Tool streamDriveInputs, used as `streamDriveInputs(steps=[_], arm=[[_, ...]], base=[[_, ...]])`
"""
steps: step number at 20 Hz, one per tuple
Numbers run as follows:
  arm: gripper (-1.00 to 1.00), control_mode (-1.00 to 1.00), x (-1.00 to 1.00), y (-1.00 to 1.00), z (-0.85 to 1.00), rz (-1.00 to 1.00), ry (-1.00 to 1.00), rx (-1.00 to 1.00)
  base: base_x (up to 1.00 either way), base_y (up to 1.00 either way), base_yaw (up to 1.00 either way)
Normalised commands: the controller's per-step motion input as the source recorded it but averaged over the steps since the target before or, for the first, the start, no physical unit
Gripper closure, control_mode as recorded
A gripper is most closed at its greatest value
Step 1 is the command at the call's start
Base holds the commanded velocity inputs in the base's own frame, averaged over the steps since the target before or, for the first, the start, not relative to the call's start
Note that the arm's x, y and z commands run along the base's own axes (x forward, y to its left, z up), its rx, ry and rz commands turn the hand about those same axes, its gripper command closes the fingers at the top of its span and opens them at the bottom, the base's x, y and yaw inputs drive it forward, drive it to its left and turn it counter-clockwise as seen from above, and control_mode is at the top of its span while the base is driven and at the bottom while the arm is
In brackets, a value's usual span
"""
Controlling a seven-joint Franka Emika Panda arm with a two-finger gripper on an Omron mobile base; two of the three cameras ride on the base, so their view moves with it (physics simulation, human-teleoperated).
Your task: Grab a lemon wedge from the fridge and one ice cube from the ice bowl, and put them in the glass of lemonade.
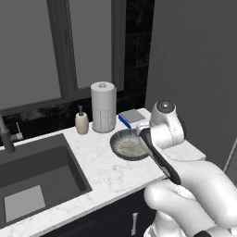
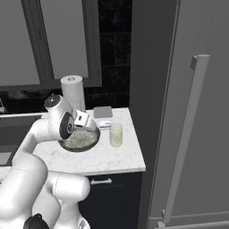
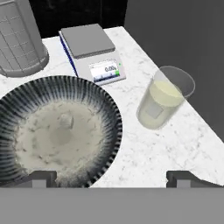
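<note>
The ice bowl (image 3: 105, 109), dark grey with a ribbed wall, holds pale speckled ice, and one small cube (image 3: 65, 119) stands out near its middle. To its right stands the glass of lemonade (image 3: 164, 98), a clear tumbler with pale yellow liquid. My gripper (image 3: 113, 178) hovers above the bowl's near-right rim, open, with nothing between its fingertips (image 3: 41, 177). From the right base view, the hand sits just over the bowl (image 2: 91, 142), with the glass (image 2: 116, 134) beside it. The grey fridge (image 2: 197, 112) stands shut at the right. The lemon wedge is out of view.
A small kitchen scale (image 3: 89, 48) sits behind the bowl, with a white paper-towel roll (image 1: 103, 106) and a beige soap bottle (image 1: 82, 122) to its left. The sink (image 1: 37, 176) lies further left. The counter's right edge ends close beside the glass.
</note>
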Motion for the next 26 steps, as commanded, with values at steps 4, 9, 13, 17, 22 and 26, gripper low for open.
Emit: streamDriveInputs(steps=[4,9,13,17,22,26], arm=[[-1.0,-1.0,-0.62,0.46,0.17,0.38,0.01,0.01],[-1.0,-1.0,-0.87,-0.2,0.24,0.05,0.0,0.07],[-1.0,-1.0,-0.93,-0.45,0.09,-0.07,-0.01,0.08],[-1.0,-1.0,-0.57,-0.19,0.0,-0.06,-0.06,0.0],[-1.0,1.0,-0.1,0.0,0.0,0.0,-0.03,0.0],[-1.0,1.0,0.0,0.0,0.0,0.0,0.0,0.0]], base=[[0.0,0.0,0.0],[0.0,0.0,0.0],[0.0,0.0,0.0],[0.0,0.0,0.0],[-0.19,-0.01,0.0],[-1.0,-0.17,0.01]])
